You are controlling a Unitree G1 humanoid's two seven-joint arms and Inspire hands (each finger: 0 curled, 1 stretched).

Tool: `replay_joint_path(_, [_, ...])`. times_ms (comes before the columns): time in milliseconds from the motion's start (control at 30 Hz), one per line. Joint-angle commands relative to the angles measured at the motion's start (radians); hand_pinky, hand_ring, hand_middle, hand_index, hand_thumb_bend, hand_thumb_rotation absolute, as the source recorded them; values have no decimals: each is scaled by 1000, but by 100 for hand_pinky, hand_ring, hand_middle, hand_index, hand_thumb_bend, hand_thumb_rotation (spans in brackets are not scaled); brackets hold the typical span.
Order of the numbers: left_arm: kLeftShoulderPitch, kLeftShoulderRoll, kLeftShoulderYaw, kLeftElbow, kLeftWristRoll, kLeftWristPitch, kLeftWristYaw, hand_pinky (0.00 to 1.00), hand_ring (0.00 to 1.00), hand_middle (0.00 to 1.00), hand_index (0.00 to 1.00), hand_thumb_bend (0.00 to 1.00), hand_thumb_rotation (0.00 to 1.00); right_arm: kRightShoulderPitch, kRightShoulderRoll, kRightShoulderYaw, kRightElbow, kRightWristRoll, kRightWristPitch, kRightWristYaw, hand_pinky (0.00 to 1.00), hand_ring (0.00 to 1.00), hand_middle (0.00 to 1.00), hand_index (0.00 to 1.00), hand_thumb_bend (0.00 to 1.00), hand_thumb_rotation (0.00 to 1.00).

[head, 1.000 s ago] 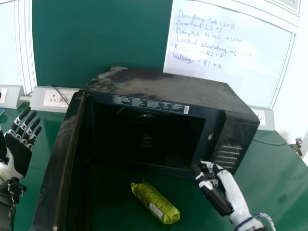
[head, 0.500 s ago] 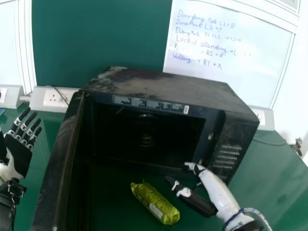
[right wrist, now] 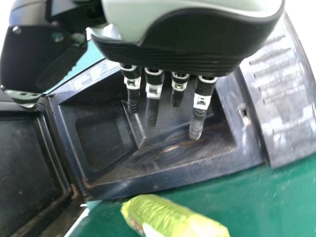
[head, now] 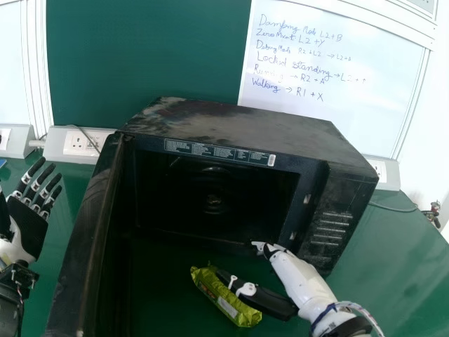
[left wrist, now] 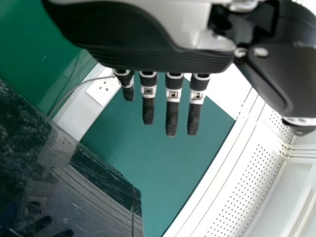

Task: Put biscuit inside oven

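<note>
Beneath the right robot hand (head: 293, 277) and stretching away on both sides of it, the green bench (head: 396, 284) is carrying everything we are looking at. Beyond that hand, behind the oven, a dark green board (head: 147, 56) and a whiteboard (head: 337, 77) with handwriting are standing upright. Just ahead of the same hand, the black oven (head: 245, 130) is showing us its open cavity, its top looking dusty and worn. Its door (head: 84, 225) is hanging open, to the left of the right robot hand and to the right of the left robot hand (head: 27, 219). We are seeing both hands open and empty: the right one is holding its fingers (right wrist: 152, 111) straight before the oven's mouth, and the left one is spreading its own well apart from the packet.

The biscuit packet (head: 242, 314) is lying slantwise on the bench outside the oven, under the right robot hand's thumb (head: 270, 302) as we are viewing it from the head; whether they are touching we cannot tell. It is looking plump and long, its glossy yellow-green wrapper creasing along the body and puckering at the end nearer the door. Smallest, a pale label patch (head: 228, 307) is showing along its side.
</note>
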Motion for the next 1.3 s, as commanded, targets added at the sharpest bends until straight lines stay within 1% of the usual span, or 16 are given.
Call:
replay_joint_path(0, [-3,-3,-6,4,-14,-8,-9,97,88,83,81,63,49,-20,28,22,-1,-59,-16,38,78,89,90,93,94,45])
replay_joint_path(67, [-2,-4,-8,1,-12,-7,-6,96,87,82,80,64,48,-24,45,30,1,-93,-35,67,79,90,91,93,94,46])
replay_joint_path(133, [-2,-4,-10,0,-7,-8,-5,96,87,82,80,63,48,-26,59,35,4,-129,-64,107,79,91,91,94,94,49])
replay_joint_path(200, [-3,-4,-12,-5,-1,-7,3,95,86,81,79,64,48,-36,72,39,5,-168,-89,165,80,92,92,95,93,51])
replay_joint_path(233, [-3,-4,-12,-4,-2,-9,-1,94,86,81,79,63,49,-40,81,39,7,-186,-102,194,80,92,92,95,92,54])
replay_joint_path(300, [-4,-7,-11,-1,-9,-10,-5,94,85,80,79,63,48,-50,94,34,11,-211,-124,235,81,92,92,96,92,55])
replay_joint_path(467, [-5,-5,-12,-1,-1,-12,-5,96,86,81,79,62,49,-71,144,21,26,-277,-180,317,81,92,92,95,93,53])
replay_joint_path(567, [-6,-5,-11,-2,-3,-9,-1,97,87,82,80,64,48,-79,165,8,32,-296,-219,343,80,91,91,94,95,53])
replay_joint_path(700, [-9,-7,-7,-5,-20,-1,11,97,87,82,79,66,47,-85,187,-15,42,-306,-260,369,80,91,92,94,96,51])
replay_joint_path(800, [-8,-3,-6,-2,-20,-3,6,97,87,82,80,66,47,-89,203,-37,50,-305,-284,392,81,91,92,94,97,49])
replay_joint_path(900, [-7,2,-8,-8,-11,0,13,98,88,82,80,65,47,-96,208,-56,60,-311,-309,416,81,91,92,94,98,46])
replay_joint_path(1000, [-7,7,-7,-4,-8,0,8,99,90,84,82,65,50,-102,216,-78,72,-309,-323,443,83,92,92,94,98,43])
replay_joint_path(1100, [-10,6,-6,-2,-11,-3,8,98,88,83,81,65,49,-110,213,-98,86,-305,-342,461,84,93,92,95,99,41])
replay_joint_path(1167, [-11,9,-5,-2,-11,-3,5,97,88,82,80,65,49,-119,200,-110,98,-302,-361,477,85,93,92,94,100,40])
replay_joint_path(1267, [-12,14,-2,-2,-16,-1,4,97,88,82,79,67,49,-149,174,-127,120,-304,-392,521,86,92,93,95,100,40])
